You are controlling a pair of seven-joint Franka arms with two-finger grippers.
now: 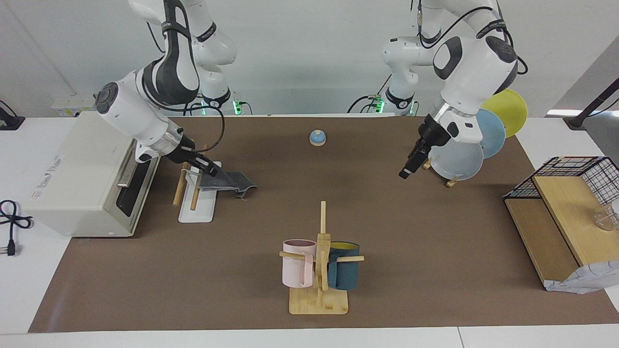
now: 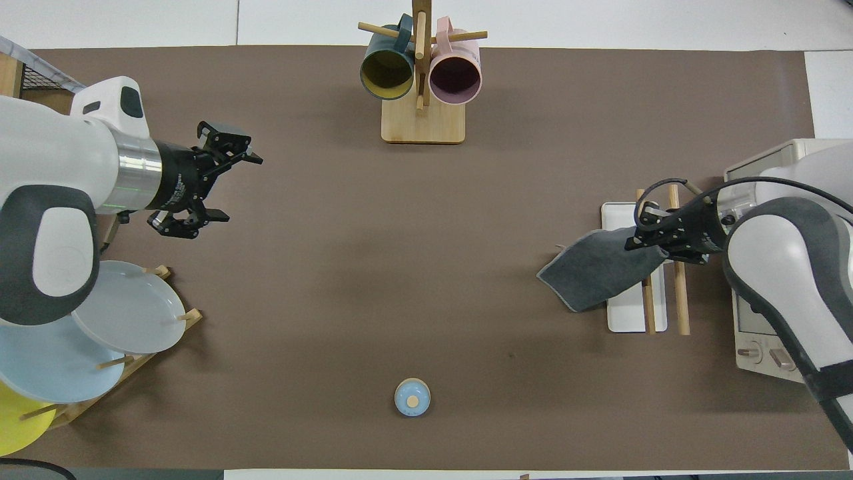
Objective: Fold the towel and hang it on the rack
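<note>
The right end effector (image 1: 211,170) pinches the gray towel (image 1: 231,181) draped over the rack (image 1: 196,208), while the left end effector (image 1: 410,166) moves spread above the counter (image 1: 309,212).

The right gripper (image 1: 211,170) was hemmed in over the rack (image 1: 196,205), the toaster oven (image 1: 82,179) close beside it. Open mat (image 1: 309,193) was left toward the left gripper (image 1: 406,173), itself flanked by the plate stand (image 1: 452,182).

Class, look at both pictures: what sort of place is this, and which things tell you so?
Probably a robotics lab staged as a kitchen: a toaster oven, a mug tree, a plate stand and a towel on a rack, with two robot arms.
</note>
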